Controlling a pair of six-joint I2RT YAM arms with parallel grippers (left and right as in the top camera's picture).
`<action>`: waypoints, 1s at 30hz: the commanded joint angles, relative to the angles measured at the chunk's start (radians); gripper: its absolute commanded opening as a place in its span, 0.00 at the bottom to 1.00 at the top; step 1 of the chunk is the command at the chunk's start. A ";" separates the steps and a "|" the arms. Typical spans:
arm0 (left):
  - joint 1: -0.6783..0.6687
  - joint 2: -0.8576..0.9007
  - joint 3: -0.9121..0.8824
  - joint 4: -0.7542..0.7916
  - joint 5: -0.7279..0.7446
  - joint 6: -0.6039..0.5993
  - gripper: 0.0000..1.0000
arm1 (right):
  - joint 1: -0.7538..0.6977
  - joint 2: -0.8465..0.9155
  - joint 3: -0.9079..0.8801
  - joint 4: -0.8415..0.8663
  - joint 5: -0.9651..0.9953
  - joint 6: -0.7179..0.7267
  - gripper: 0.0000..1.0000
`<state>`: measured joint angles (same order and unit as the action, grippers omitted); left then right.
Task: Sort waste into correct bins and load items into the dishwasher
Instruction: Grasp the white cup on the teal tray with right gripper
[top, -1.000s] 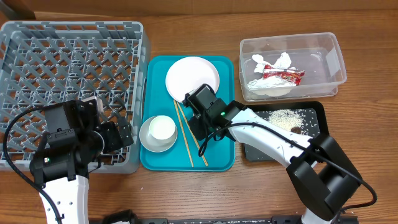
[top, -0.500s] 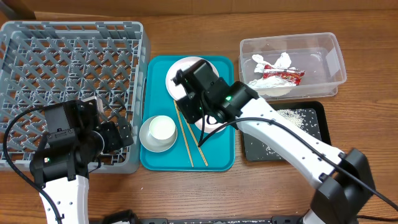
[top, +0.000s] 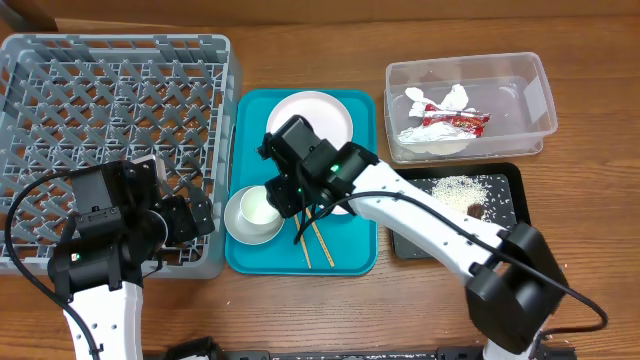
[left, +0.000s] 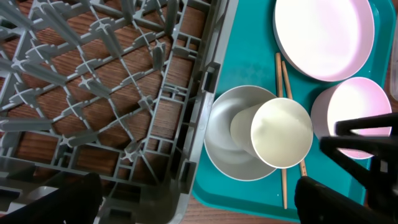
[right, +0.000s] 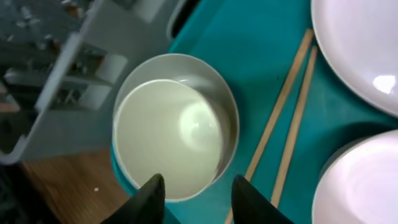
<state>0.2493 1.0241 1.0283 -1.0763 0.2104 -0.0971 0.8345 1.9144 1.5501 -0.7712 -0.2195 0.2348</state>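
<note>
Overhead view first: my right gripper (top: 288, 190) has swung over since a second ago. It was hanging over the chopsticks (top: 318, 245) in the middle of the teal tray (top: 250, 110). Now it's above the tray's near corner on the rack side, right by the small white cup (top: 259, 207) sitting inside the grey bowl (top: 232, 225).

The wrist cam shows my fingers (right: 152, 196) spread apart with nothing pinched. The cup's near rim sits just ahead of the gap between them. So I'd say I'm lining up on the cup, not grabbing it yet.

Nothing on the tray has budged. The big plate (top: 310, 115) is at the tray's far end, and the small dish (right: 360, 186) sits beside the chopsticks, mostly hidden under my arm from above.

My left gripper (top: 188, 218) hasn't moved. It's parked over the dish rack (top: 110, 90) just off the tray's edge, fingers wide apart and empty.

On the tray's other side, the wrapper (top: 455, 122) and napkin (top: 440, 100) lie in the clear tub (top: 520, 75). The rice (top: 460, 188) and brown lump (top: 475, 209) are in the black tray (top: 505, 175).

My read is that the waste is sorted, the rack holds nothing yet, and the cup goes first.
</note>
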 joint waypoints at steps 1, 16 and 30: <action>0.005 0.003 0.022 0.004 0.019 0.022 1.00 | -0.003 0.055 0.004 0.000 0.009 0.032 0.34; 0.005 0.003 0.022 0.004 0.019 0.022 1.00 | -0.026 0.089 0.003 -0.003 0.009 0.032 0.06; -0.015 0.005 0.022 0.111 0.269 -0.001 1.00 | -0.293 -0.256 0.028 -0.030 -0.107 0.032 0.04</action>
<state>0.2493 1.0241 1.0283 -0.9958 0.3252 -0.0986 0.5987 1.7359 1.5520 -0.7856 -0.2611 0.2649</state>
